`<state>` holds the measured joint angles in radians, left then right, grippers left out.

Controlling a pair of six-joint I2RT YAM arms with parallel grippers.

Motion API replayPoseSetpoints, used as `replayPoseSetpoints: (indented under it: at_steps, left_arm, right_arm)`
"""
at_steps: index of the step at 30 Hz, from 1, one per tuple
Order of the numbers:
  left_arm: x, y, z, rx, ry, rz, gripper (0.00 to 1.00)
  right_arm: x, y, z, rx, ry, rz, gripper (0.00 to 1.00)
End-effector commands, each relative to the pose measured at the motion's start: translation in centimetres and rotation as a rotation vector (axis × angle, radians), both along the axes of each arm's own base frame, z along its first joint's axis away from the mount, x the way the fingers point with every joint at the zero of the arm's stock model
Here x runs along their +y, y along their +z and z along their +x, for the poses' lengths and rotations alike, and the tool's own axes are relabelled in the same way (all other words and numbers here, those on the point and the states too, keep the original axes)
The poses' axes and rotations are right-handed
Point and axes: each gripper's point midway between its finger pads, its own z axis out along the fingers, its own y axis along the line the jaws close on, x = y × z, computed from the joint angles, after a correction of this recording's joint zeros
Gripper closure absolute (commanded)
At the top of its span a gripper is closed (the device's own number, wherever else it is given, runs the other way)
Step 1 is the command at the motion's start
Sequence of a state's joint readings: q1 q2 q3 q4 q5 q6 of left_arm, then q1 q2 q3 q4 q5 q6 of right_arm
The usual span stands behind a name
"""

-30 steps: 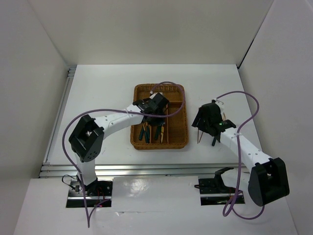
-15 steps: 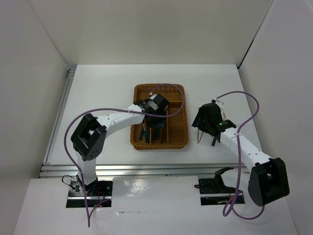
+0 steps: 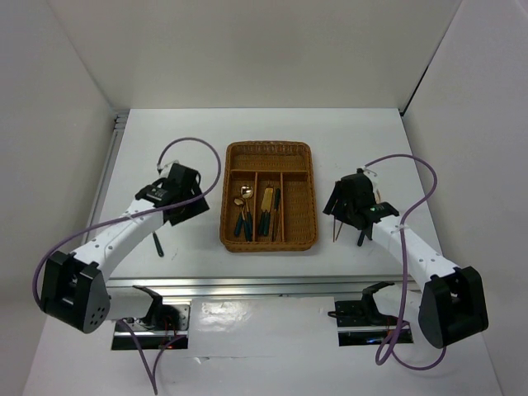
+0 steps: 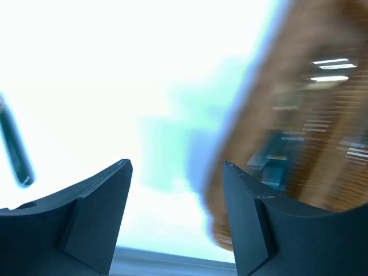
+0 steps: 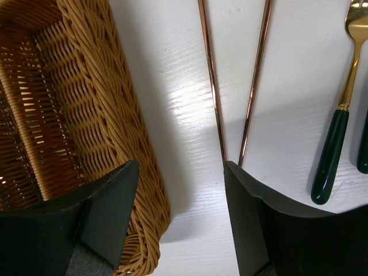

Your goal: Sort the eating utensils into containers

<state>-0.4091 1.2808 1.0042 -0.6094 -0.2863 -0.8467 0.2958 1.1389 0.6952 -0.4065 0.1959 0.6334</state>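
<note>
Plainly, right pincer gapes empty; chopsticks lie just ahead, beside wicker tray.

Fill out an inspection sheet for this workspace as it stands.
Surface: white table, no spills seen.
Job's things: wicker tray at centre, spoon and knife in its long slots; chopsticks and fork loose to its right; dark-handled utensil loose to its left.
Clutter: nothing seen.
Grippers: left gripper open, empty; right gripper open, empty.
Cables: purple cables looped at both arms.
Surroundings: white walls.
</note>
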Motion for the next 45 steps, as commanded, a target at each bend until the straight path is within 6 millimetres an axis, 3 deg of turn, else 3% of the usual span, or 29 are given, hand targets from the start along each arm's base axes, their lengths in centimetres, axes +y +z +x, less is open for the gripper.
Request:
replayPoseSetpoints:
  at_steps: [1,4,9,21,39,45]
  left_arm:
    - [2.8,-4.2,-2.8,0.126,0.111,0.011,0.23]
    - [5.6,-6.1,-5.2,0.172,0.205,0.051,0.23]
    - [8.6,-6.2,-6.0,0.166,0.301,0.054,0.20]
    - [12.1,-9.1,-8.1,0.248,0.472,-0.002,0.21]
    - [13.0,-12.1,-9.1,0.377,0.514,0.041,0.38]
    - [12.8,-12.4,-8.7,0.369,0.506,0.020,0.48]
  right_arm:
    - [-0.2,0.9,0.5,-0.044,0.000,0.010,0.31]
    - [-0.2,0.9,0.5,-0.044,0.007,0.004,0.31]
    - [0.0,0.9,0.8,-0.051,0.013,0.013,0.31]
    - [0.0,0.6,0.5,-0.043,0.013,0.010,0.31]
    - [0.0,0.6,0.5,-0.043,0.013,0.010,0.31]
    - [0.0,0.6,0.5,-0.043,0.013,0.010,0.31]
